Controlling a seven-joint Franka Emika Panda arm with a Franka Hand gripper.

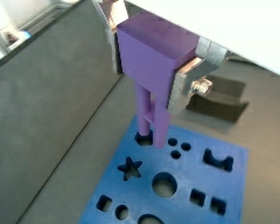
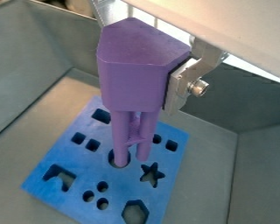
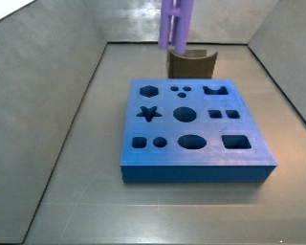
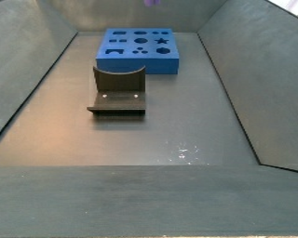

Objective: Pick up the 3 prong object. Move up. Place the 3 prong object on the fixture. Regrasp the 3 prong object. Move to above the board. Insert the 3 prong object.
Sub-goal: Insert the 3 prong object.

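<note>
My gripper [image 1: 150,61] is shut on the 3 prong object [image 1: 149,52], a light-purple block held upright between the silver fingers [image 1: 187,77], prongs pointing down. It also fills the middle of a wrist view [image 2: 136,74]. The prongs [image 3: 178,24] hang in the air above the far side of the blue board [image 3: 194,172], clear of its top. The board shows under the prongs in both wrist views [image 1: 192,175] [image 2: 122,182] and in a side view [image 4: 158,63]. The dark fixture [image 3: 190,63] stands just beyond the board and bears nothing.
Grey bin walls slope up on all sides of the floor [image 4: 139,139]. The fixture [image 4: 118,88] with its base plate sits between the board and the open floor; it also shows in a wrist view [image 1: 219,98].
</note>
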